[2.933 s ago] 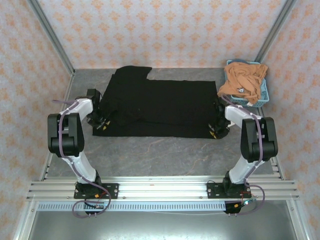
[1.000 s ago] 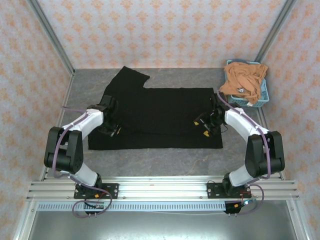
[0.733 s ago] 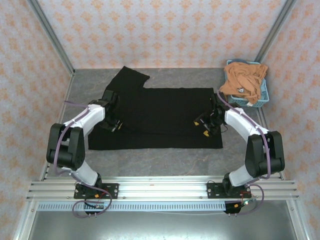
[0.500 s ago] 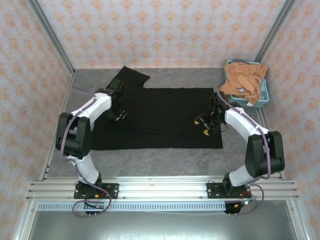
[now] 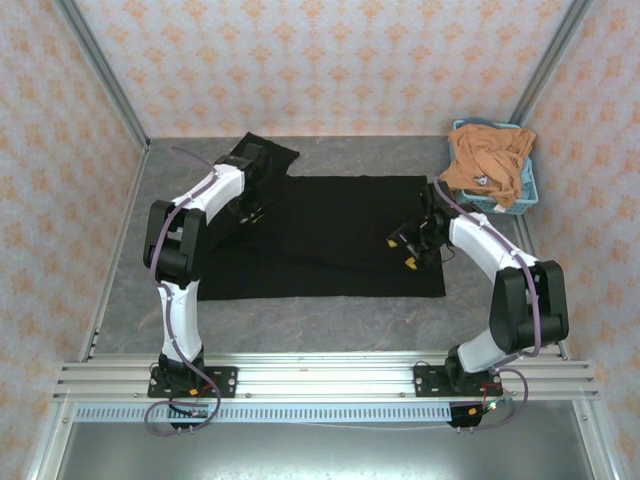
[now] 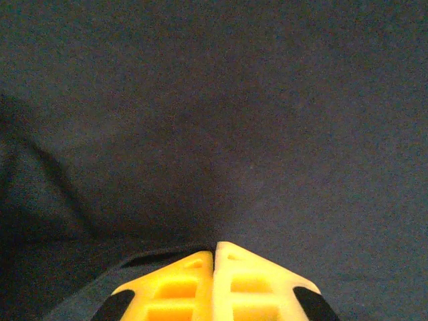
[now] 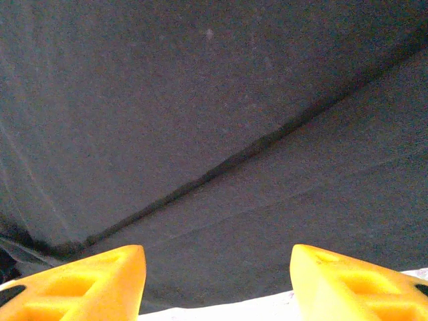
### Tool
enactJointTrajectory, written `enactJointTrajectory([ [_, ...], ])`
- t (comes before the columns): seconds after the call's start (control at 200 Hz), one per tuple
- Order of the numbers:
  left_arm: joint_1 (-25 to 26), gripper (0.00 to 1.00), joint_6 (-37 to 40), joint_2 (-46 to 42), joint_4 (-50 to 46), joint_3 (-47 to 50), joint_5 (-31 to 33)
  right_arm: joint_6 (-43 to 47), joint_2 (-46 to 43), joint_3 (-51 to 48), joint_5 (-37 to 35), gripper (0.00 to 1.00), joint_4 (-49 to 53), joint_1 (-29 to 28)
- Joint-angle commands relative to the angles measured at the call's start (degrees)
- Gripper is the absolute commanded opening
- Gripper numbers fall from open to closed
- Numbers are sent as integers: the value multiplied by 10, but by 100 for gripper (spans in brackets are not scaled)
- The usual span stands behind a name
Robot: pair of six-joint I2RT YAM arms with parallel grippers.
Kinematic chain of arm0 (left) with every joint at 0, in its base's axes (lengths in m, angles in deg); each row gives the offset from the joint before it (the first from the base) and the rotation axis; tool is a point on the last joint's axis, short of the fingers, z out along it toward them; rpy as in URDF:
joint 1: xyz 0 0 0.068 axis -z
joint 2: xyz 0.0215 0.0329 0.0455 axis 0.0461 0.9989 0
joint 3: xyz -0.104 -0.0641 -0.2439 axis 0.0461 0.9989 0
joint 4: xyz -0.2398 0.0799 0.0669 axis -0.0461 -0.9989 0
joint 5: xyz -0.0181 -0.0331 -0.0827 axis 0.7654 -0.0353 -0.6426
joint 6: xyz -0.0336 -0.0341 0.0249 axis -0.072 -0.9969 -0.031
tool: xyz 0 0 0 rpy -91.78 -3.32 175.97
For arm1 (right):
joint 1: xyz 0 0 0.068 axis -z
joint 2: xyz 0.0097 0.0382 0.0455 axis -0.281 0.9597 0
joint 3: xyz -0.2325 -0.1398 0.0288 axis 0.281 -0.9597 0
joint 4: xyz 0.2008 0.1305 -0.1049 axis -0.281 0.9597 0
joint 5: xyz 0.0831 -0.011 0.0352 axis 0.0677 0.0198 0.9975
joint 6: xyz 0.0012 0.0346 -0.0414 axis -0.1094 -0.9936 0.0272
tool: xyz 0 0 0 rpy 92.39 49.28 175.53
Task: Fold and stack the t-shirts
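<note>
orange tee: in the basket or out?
In. The orange t-shirt lies crumpled in the light blue basket, one edge draping over its left rim.

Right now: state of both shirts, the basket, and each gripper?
black t-shirt: spread flat on the table, one layer folded over.
orange-tan t-shirt: crumpled, heaped in the basket.
basket: upright, holding that shirt.
left gripper: shut, over the black t-shirt near its sleeve.
right gripper: open, above the black t-shirt.
</note>
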Motion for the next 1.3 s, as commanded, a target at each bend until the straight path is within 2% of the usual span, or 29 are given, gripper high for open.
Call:
enactJointTrajectory([
  [0.0,2,0,20,12,-26,-30,35,-7,12,15,5,59,6,-1],
  [0.14,2,0,29,31,-30,-47,40,-10,23,16,7,60,3,-1],
  [0.265,2,0,33,48,-40,-66,40,-36,23,-2,-4,73,-1,0],
  [0.34,4,16,32,44,-42,-68,39,-70,23,-21,-11,84,-16,-1],
  [0.47,23,47,32,0,-45,-55,56,-115,39,-28,-22,85,-24,1],
  [0.515,30,53,28,-21,-40,-43,52,-121,46,-22,-33,85,-12,2],
  [0.636,49,54,9,-68,-21,8,20,-131,61,-13,-58,85,3,10],
  [0.781,64,55,-30,-133,37,96,-50,-142,91,0,-66,85,6,21],
  [0.906,96,55,-36,-155,67,130,-91,-153,112,17,-71,85,-6,24],
  [1.031,124,55,-37,-160,77,159,-96,-153,137,44,-77,84,-1,27],
  [1.296,134,54,-43,-180,85,195,-86,-153,162,92,-85,83,31,40],
])
